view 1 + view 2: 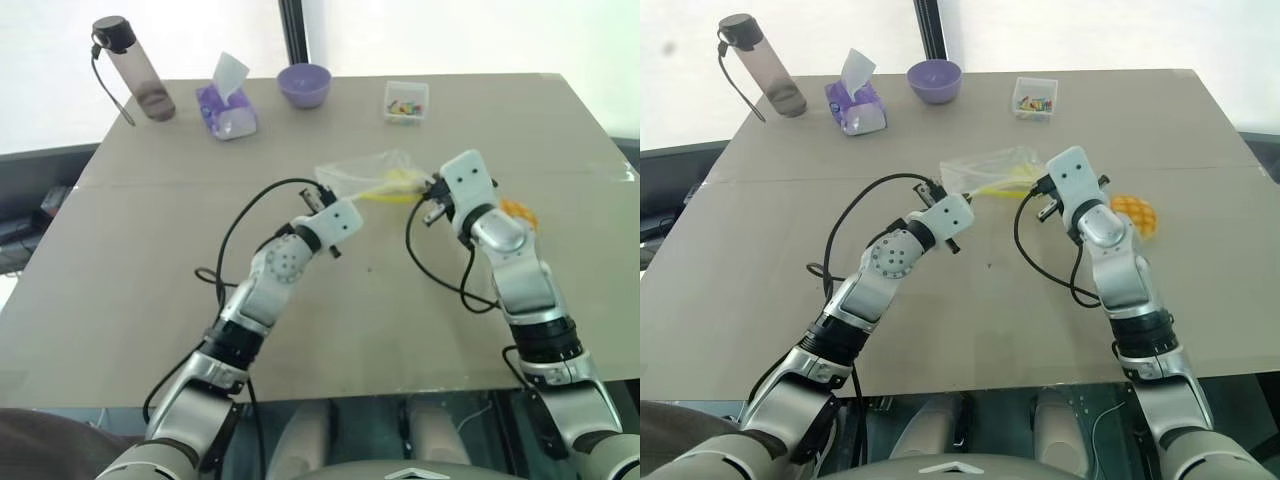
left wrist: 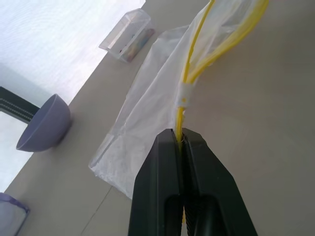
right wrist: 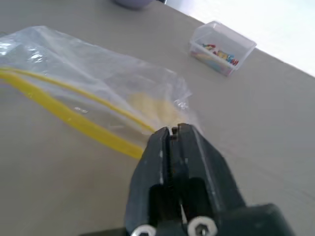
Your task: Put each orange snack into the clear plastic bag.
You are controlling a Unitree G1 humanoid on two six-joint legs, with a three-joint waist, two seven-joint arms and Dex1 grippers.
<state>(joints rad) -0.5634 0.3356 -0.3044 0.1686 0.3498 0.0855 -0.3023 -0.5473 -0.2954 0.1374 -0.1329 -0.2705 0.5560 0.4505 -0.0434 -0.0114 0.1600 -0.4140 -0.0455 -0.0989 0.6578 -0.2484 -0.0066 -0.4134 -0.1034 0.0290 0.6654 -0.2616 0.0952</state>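
The clear plastic bag [image 1: 372, 172] hangs just above the middle of the table, its yellow strip running between my two hands. My left gripper [image 2: 180, 136] is shut on the near end of that yellow strip [image 2: 183, 98]. My right gripper [image 3: 173, 129] is closing at the bag's other end, where the clear film [image 3: 123, 83] meets its fingertips. The orange snack [image 1: 1137, 213] lies on the table just right of my right wrist, outside the bag and partly hidden by the arm in the left eye view.
Along the far edge of the table [image 1: 300, 330] stand a smoky water bottle [image 1: 135, 70], a purple tissue pack [image 1: 228, 105], a purple bowl [image 1: 304, 85] and a small clear box of coloured bits [image 1: 406, 101].
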